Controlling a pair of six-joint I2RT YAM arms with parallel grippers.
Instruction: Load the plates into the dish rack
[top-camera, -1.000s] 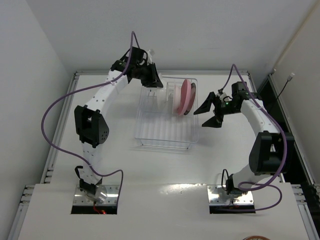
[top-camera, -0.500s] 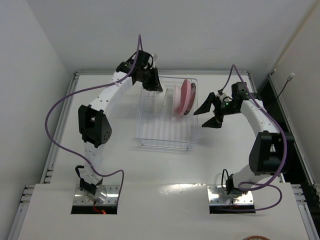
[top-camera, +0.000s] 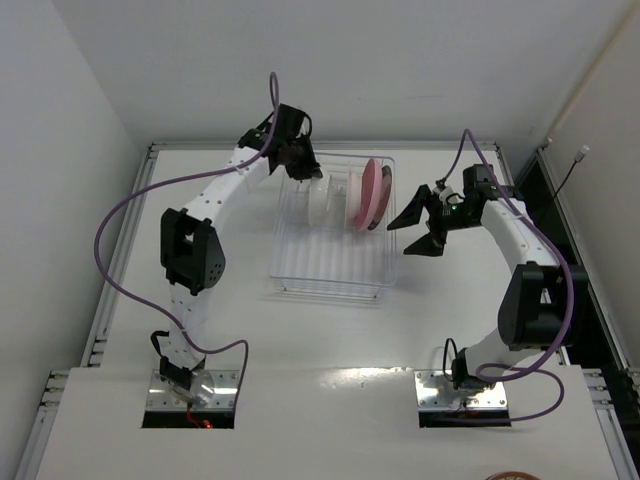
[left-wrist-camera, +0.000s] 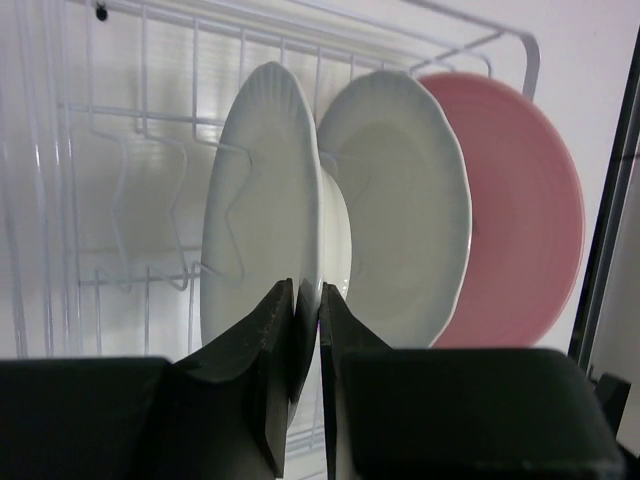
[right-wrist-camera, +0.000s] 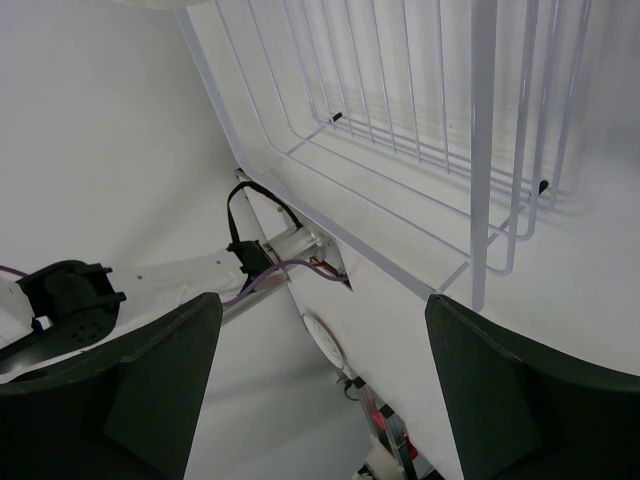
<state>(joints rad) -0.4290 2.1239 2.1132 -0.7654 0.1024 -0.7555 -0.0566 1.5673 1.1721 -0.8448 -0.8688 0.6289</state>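
While the top camera is looking down, the left arm is reaching over the far left corner of the dish rack (top-camera: 330, 290), which is sitting in the middle of the desk (top-camera: 330, 340). The left fingers (top-camera: 308, 173) are pressing tight on the edge of a pale plate (top-camera: 318, 197), which is standing on its edge inside the rack. A pink plate (top-camera: 376, 192) is standing near it, further to the right. The right fingers (top-camera: 400, 238) are hanging just outside the rack's right side, spread wide and holding nothing. So the left arm is the nearer one, and it is doing the job.

As the left wrist camera is showing it, the left fingers (left-wrist-camera: 305, 300) are pinching the rim of the pale plate (left-wrist-camera: 262, 200). The plate is sticking straight out ahead of them, with its thin edge toward the camera. Another pale plate (left-wrist-camera: 400, 190) is standing close beside it, and the pink plate (left-wrist-camera: 530, 210) is standing past that one. All three are lining up side by side like books. Whether the held plate is resting between the prongs cannot be told. The next move is probably depending on it going straight down into its own gap without bumping its neighbour.

From the right wrist camera, the right fingers are showing a big gap between them, with rack wires and desk beyond.
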